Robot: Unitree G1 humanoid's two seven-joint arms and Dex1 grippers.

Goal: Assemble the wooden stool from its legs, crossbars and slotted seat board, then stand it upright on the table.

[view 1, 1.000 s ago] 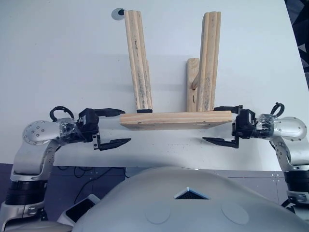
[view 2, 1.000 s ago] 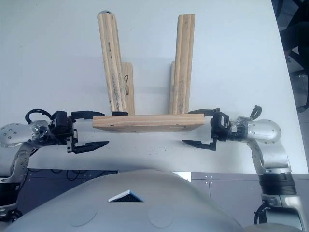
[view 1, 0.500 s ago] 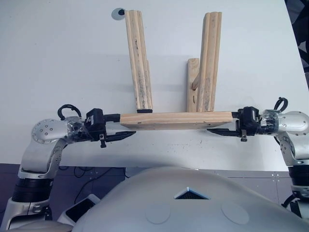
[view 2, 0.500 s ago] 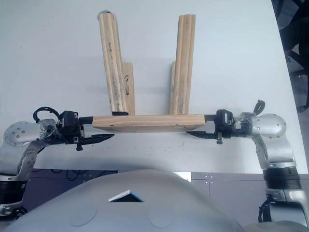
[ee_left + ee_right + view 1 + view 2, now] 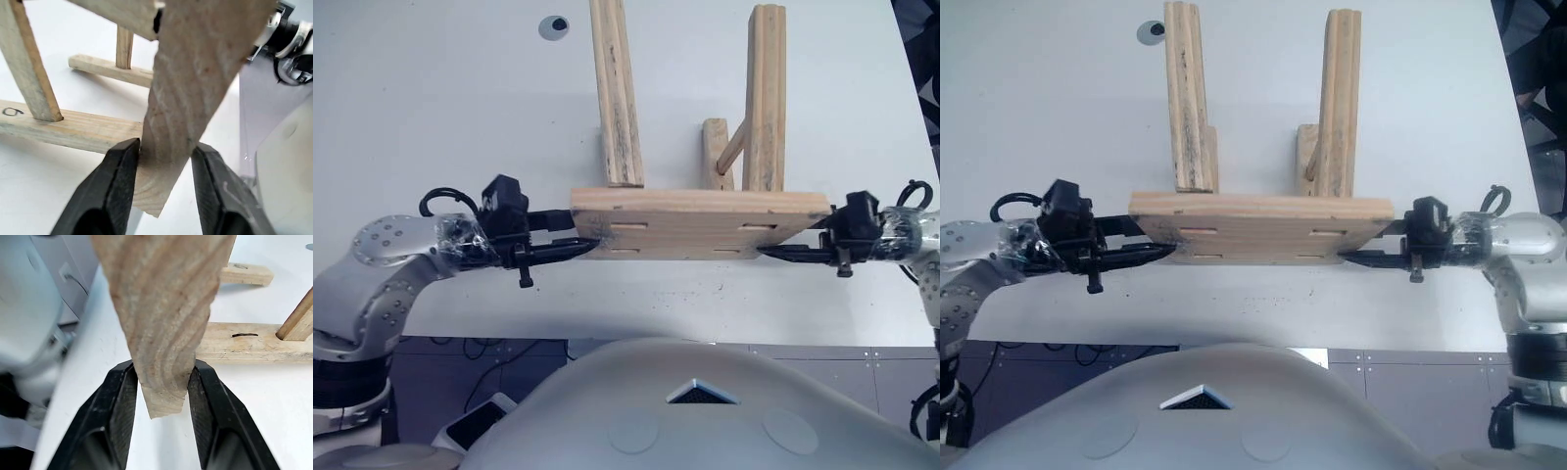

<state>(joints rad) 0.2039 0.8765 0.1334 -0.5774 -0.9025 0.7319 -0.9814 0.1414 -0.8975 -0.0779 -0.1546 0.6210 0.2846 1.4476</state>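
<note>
Left eye view: the board (image 5: pixel 700 223) lies crosswise over the near part of the bench (image 5: pixel 431 117), gripped at both ends. Its slotted face is tipped toward the camera, with four rectangular slots showing. Its lower edge is clear of the bench.

Left gripper (image 5: pixel 579 241): at the board's left end, fingers narrowed onto the wood. In the left wrist view the fingers (image 5: pixel 110 191) press against both faces of the board's end, one on each side, near its lower corner.

Right gripper (image 5: pixel 778 250): at the board's right end, likewise clamped on it. In the right wrist view the fingers (image 5: pixel 117 421) close on both faces of the end grain, with the board's corner projecting between them.

Legs (image 5: pixel 617 98): two visible assemblies are joined to the board's far side and run away from it, roughly parallel. One stands nearer the board's left end, the other nearer its right end.

Crossbar (image 5: pixel 714 153): a short piece just beyond the board, beside the right-end leg and linked to it by a slanted rod. Further bars between the legs show in both wrist views, beyond the board.

Disc (image 5: pixel 555 25): a small round mark on the bench, well beyond the board's left end, near the far part of the left-end leg.
</note>
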